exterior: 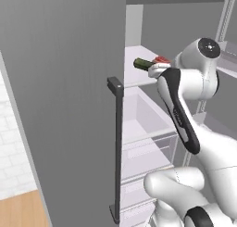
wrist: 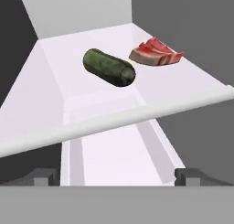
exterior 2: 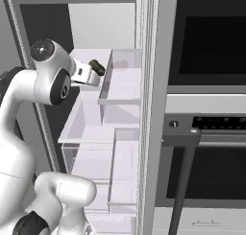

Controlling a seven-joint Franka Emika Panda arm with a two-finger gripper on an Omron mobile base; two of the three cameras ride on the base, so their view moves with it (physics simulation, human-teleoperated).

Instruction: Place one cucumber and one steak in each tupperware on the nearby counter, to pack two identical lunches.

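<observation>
The fridge door (exterior: 60, 105) stands open, and the white arm (exterior: 178, 110) reaches into the fridge. On a pale shelf (wrist: 55, 109) near the top lie two foods. One is the dark green cucumber (wrist: 109, 67). It lies on its side in the middle of the shelf. Just beside it, a bit farther back, is the red steak (wrist: 156, 53) with pale stripes — the two are close but do not touch.

The hand (wrist: 116, 175) is in front of the shelf's rounded front edge. Its two dark fingers (wrist: 43, 176) are spread wide apart, and nothing is between them. It is not touching the cucumber or the steak.

From the left side, the cucumber (exterior: 143, 63) and the steak (exterior: 162, 60) peek out just past the arm's wrist. From the right side, the end of the cucumber (exterior 2: 98, 66) shows past the wrist.

Below the food shelf is a clear drawer (exterior: 143, 119), and more shelves sit lower down. To the right of the fridge is a dark oven (exterior 2: 211, 157) with a long handle (exterior 2: 185, 176).
</observation>
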